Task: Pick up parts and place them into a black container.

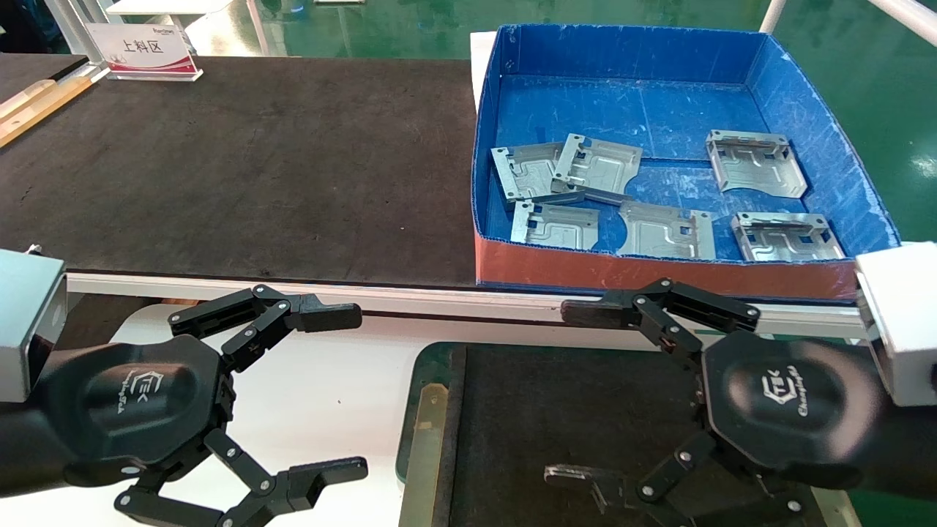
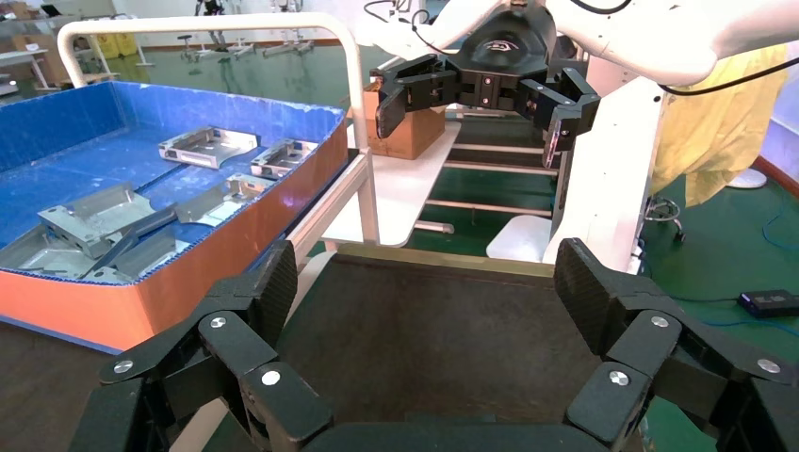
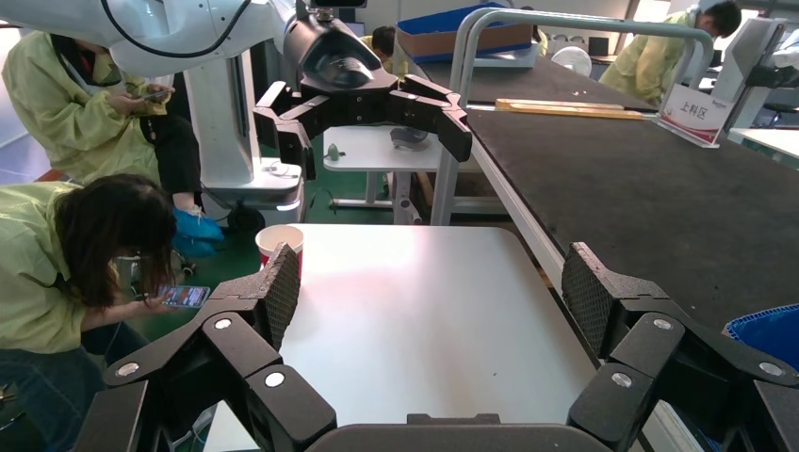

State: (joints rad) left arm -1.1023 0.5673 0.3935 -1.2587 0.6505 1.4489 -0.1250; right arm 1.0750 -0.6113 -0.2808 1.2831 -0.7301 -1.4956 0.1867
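Both end effectors (image 1: 344, 391) (image 1: 567, 395) wide open

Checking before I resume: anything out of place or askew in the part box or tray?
Mostly tidy. In the blue box, two parts overlap, one tilted across the other; the rest lie separately. No part yet lies in the black container.

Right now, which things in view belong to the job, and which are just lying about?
Job:
silver-grey stamped sheet-metal plates in the deep blue box
shallow black-bottomed tray with a dark green rim
left tool and right tool, both open

Lying about:
white-and-red sign card
red-and-white paper cup
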